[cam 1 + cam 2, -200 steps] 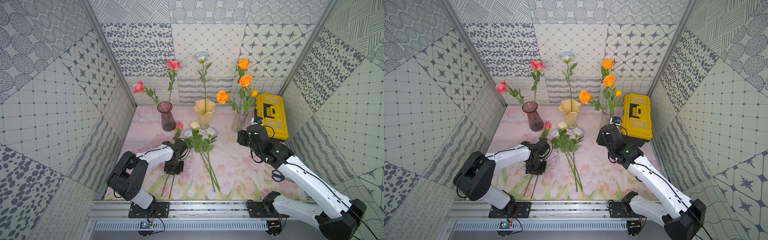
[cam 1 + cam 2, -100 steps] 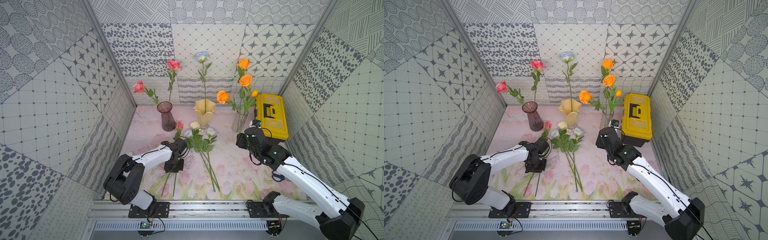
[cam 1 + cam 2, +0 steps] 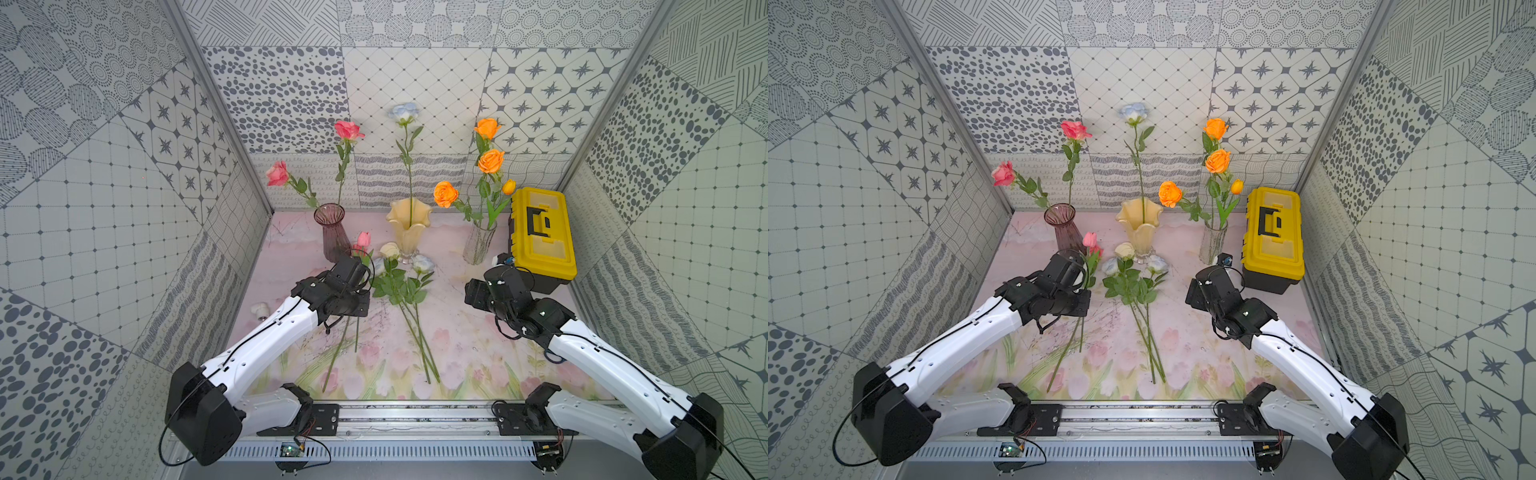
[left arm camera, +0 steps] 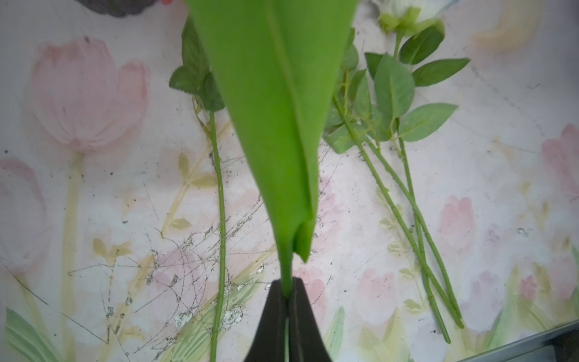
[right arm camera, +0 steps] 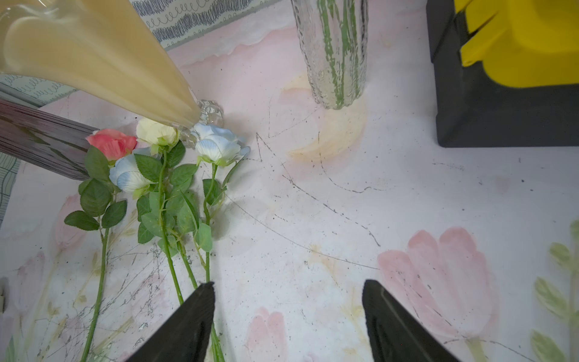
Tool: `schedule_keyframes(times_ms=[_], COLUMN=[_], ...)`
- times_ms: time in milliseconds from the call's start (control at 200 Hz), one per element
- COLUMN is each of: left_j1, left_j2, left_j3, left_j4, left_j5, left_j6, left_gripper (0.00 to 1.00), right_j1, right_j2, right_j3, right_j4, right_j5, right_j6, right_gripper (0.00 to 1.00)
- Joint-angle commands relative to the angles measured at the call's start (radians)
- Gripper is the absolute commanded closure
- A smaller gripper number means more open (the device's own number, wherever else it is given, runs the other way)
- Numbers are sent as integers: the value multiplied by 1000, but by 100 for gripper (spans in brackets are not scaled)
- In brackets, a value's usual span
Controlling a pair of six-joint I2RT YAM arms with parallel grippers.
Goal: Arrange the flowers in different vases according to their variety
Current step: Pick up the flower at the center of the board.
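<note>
**Left arm.** The left end effector (image 4: 285,290) is pressed together on the thin lower stem of the pink tulip (image 3: 364,239). A broad green leaf (image 4: 272,109) rises from the pinch point and fills the middle of the left wrist view.

**Axis of the held flower.** The tulip's long axis runs from the jaws away from the robot base toward the back wall, bud leading. A short length of stem trails behind the jaws. The bud sits just beside the body of the purple vase (image 3: 331,232), on that vase's right, and appears lower than its rim. The vase mouth therefore lies ahead of the end effector and slightly to its left.

**Coming move (judgement).** The cut end points toward the robot, away from the vase. The stem probably has to be tipped upright, cut end down, before it goes over the mouth, where two pink roses (image 3: 277,173) stand.

**Nearer arm.** The left arm is nearer. The right end effector (image 5: 288,283) is spread and empty over the bare surface (image 3: 457,332) near the clear vase (image 3: 478,245), well apart from the purple vase.

**Remaining stock.** The white roses (image 3: 399,284) lie on the surface between the arms.
</note>
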State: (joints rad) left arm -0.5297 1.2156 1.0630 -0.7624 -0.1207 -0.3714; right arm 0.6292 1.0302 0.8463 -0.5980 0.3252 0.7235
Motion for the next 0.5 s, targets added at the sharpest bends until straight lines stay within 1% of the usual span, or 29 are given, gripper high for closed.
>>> schedule_keyframes(times_ms=[0,155,240,320,355,435,495], left_j1=[-4,14,55,112,135,170,185], left_j2=[-44,-15,22,70,92,135,154], left_j3=[89,212,286,364,399,466,490], left_j4=[108,212,277,308,350,405,475], left_j5=[-60,-103,-91,-63,-53,-56,-67], left_j6=[170,301,352,372,382,428,473], left_gripper=[100,100,100,100,100,100,100], right_j1=[6,6,6,6,6,6,6], right_j2=[-22,-19,-18,-22,-25,-37,-42], right_j3=[-18,-31,-38,-45,-49,-60,-68], right_j4=[71,91,98,98,98,99,102], right_j5=[-44,-74,-87,-94,-95,-95,-96], right_j6=[24,36,43,46,47,56,64], right_gripper=[17,16,16,15,15,15,15])
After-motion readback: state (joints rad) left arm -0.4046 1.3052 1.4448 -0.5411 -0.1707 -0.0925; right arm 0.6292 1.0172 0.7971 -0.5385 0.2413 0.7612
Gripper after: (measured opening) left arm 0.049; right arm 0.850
